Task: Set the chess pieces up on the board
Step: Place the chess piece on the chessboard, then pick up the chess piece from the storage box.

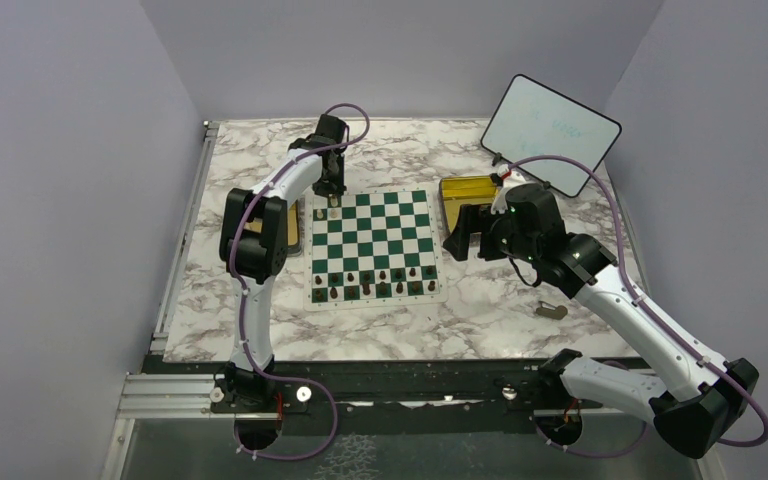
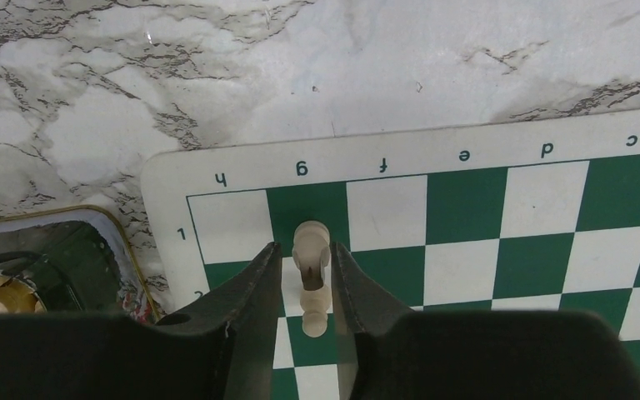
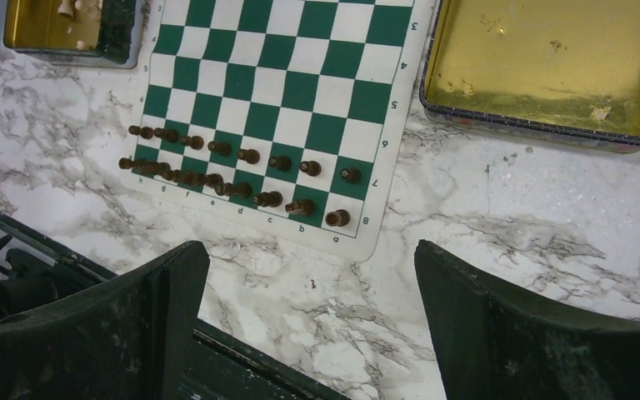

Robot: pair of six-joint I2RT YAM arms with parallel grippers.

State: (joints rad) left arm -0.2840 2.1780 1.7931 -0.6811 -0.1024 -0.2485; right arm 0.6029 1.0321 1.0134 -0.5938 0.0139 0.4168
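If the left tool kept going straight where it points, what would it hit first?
Probably the chess board, around its g-file squares near the edge. A cream chess piece sits between the left tool's fingers, so that would likely touch first.

arms (image 1: 300, 180) white shells, black joints | cables (image 1: 617, 235) purple | claw fingers (image 2: 250, 292) matte black
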